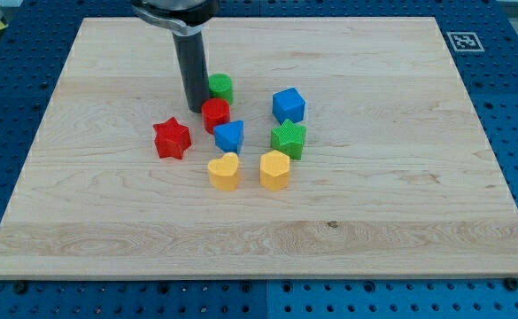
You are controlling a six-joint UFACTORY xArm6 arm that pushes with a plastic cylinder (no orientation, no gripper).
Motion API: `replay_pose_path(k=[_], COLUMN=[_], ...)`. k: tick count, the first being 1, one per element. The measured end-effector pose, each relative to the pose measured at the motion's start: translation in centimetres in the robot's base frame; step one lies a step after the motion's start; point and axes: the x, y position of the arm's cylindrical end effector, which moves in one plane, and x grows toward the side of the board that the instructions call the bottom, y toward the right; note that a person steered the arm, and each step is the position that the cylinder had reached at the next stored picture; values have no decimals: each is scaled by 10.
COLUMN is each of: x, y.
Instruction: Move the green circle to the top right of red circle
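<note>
The green circle [220,87] sits on the wooden board just above the red circle [215,115], a little to its right, nearly touching it. My tip [194,109] stands at the left of both, against the red circle's upper left edge and just below left of the green circle. The dark rod rises from there to the view's top.
A red star [172,139] lies left of the red circle. A blue triangle-like block [229,136] lies below it. A blue cube [289,105], a green star [289,139], a yellow heart [224,171] and a yellow hexagon [275,170] lie to the right and below.
</note>
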Motion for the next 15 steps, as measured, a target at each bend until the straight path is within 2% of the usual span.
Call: replay_pose_path(k=[3, 6, 8, 9, 10, 13, 15], x=[-30, -37, -60, -61, -61, -54, -18], y=[-13, 22, 8, 39, 62, 66, 62])
